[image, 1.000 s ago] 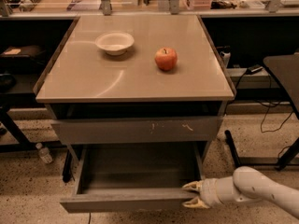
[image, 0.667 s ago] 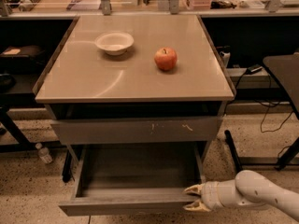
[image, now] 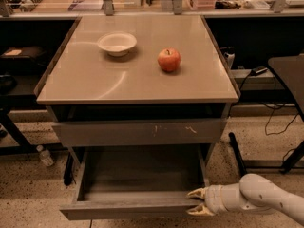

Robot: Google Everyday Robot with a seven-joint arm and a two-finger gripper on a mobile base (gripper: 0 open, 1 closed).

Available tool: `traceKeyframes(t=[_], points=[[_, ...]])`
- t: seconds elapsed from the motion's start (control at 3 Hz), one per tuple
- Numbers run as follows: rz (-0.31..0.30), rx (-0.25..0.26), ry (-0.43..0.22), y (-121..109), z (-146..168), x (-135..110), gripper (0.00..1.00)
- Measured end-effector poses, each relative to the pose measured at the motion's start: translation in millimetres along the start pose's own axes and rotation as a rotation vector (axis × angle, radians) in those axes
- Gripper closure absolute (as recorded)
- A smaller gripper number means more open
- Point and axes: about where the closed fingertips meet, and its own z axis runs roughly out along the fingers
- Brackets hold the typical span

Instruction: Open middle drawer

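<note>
Middle drawer [image: 137,177] stands pulled far out, low beneath the scratched drawer front [image: 137,133], its shallow grey box exposed. The white gripper [image: 197,202] sits at the right end of its front panel, its fingers spread apart. A bowl [image: 117,43] and an apple [image: 169,60] rest well apart on the tabletop [image: 137,82].

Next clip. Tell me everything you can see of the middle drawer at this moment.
The middle drawer is plain grey metal with a flat front and no handle. It stands pulled well out below the scratched drawer front, level, showing a shallow box with nothing visible inside. The claw is at the right end of its front, reaching in from the right.
</note>
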Motion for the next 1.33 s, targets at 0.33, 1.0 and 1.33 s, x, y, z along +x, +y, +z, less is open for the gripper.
traceKeyframes(t=[0.33,1.0,1.33], points=[[0.000,0.000,0.000,0.0,0.0,0.0,0.62],[0.002,-0.015,-0.010,7.8,-1.9,0.0,0.42],[0.002,-0.015,-0.010,7.8,-2.3,-0.5,0.64]])
